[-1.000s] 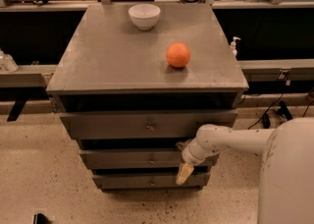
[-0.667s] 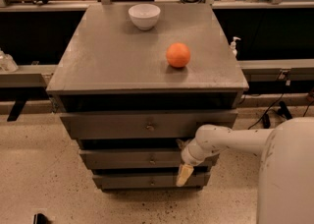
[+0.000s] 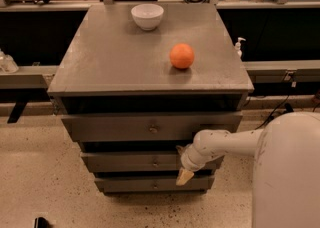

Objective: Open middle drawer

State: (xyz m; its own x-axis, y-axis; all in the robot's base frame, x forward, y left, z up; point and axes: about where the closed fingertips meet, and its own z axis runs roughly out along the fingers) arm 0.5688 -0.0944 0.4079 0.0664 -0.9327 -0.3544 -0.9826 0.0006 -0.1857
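A grey cabinet (image 3: 150,72) with three drawers is seen from above and in front, standing on a speckled floor (image 3: 40,172). On its flat top, a white bowl (image 3: 147,16) sits near the back edge and an orange (image 3: 182,56) lies right of centre, well apart from the bowl.

The middle drawer (image 3: 120,162) is the second of the three, below the taller top drawer (image 3: 110,128) and above the lowest drawer (image 3: 135,184). Its long, low front runs left to right across the cabinet and faces the camera. A small round knob (image 3: 155,162) sits at its centre. The front does not stick out past the top drawer's front.

The robot's pale body (image 3: 287,172) fills the lower right corner. Its arm (image 3: 230,143) reaches left toward the cabinet. The gripper (image 3: 183,175) is in front of the right part of the middle drawer, just right of the knob, with its tan tip hanging down over the gap above the lowest drawer. It is open and has hold of nothing yet; whether it is closing cannot be told.
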